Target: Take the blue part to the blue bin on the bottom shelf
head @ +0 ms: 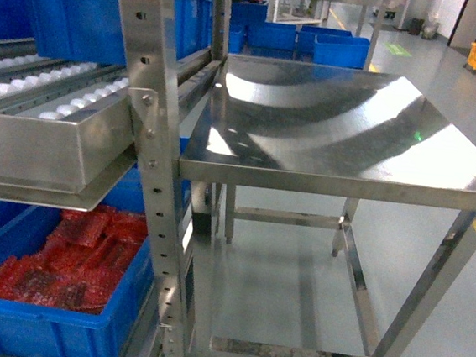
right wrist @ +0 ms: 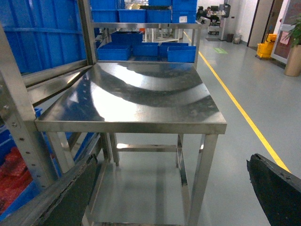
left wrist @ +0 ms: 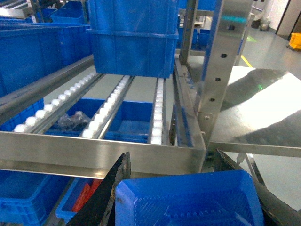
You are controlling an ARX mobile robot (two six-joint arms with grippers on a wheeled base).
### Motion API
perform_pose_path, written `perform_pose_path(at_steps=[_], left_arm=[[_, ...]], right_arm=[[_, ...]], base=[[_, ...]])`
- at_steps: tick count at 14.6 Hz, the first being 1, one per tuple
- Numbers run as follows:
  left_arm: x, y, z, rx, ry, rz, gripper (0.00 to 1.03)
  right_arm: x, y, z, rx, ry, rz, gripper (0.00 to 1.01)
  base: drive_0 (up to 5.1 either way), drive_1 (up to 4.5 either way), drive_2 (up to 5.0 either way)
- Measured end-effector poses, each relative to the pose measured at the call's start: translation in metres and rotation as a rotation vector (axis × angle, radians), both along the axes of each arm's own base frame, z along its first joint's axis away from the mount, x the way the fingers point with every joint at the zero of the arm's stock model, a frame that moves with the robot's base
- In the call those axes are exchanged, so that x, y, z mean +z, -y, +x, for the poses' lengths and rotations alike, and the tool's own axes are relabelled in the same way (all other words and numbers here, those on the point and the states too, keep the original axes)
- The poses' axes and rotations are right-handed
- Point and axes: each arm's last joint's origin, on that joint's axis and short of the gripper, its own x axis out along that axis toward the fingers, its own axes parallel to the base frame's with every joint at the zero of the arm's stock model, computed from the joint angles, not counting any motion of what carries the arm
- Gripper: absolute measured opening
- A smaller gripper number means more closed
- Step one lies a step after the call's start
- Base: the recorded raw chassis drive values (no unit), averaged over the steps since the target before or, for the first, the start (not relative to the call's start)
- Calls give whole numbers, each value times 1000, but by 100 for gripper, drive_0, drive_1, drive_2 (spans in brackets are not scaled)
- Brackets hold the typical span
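Steel tabletop (head: 352,130): bare, reflective, square, standing just right of the rack upright. Rack level with white roller tracks (left wrist: 101,117) and flat front rail (left wrist: 94,153): one blue bin (left wrist: 134,42) sits on the rollers toward the back. Grey floor (head: 296,277) under tabletop; yellow line (right wrist: 240,108) runs along it.

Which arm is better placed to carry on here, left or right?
Left, most likely. Its fingers flank a blue tray-like part right at the rack's front rail with white roller tracks. The right gripper is open and empty, facing the bare steel table.
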Motion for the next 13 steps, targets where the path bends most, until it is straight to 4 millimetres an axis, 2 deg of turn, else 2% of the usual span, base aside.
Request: perform_pose_path(at_steps=[13], left_arm=[[0,0,0,1,0,0,44]], right_arm=[[0,0,0,0,0,0,98]], base=[[-502,234,234]])
